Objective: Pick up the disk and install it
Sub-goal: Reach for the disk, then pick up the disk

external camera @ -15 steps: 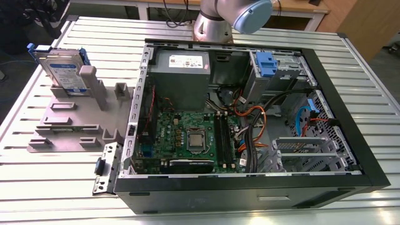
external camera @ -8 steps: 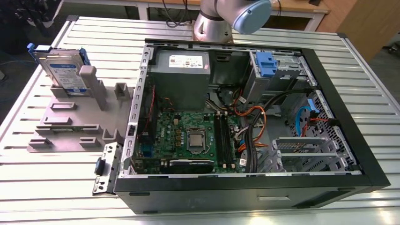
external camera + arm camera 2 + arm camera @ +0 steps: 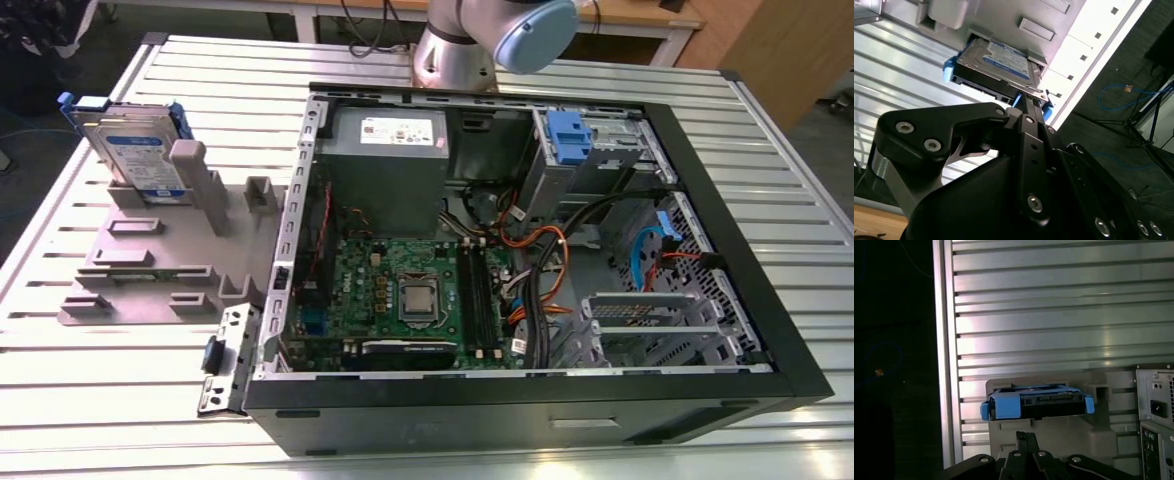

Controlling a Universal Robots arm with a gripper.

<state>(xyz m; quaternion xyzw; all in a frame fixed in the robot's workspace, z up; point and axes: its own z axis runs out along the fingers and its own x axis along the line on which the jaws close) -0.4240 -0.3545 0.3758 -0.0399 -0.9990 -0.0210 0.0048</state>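
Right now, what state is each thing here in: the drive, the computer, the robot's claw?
disk: standing on edge in the grey holder, not gripped.
gripper: shut, empty, apart from the disk.
computer case: lying on its side, open, insides showing.
small blue bracket: sitting inside the case.

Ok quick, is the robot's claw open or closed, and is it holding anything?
The gripper: closed, holding nothing. The disk stands in its grey holder, apart from it.
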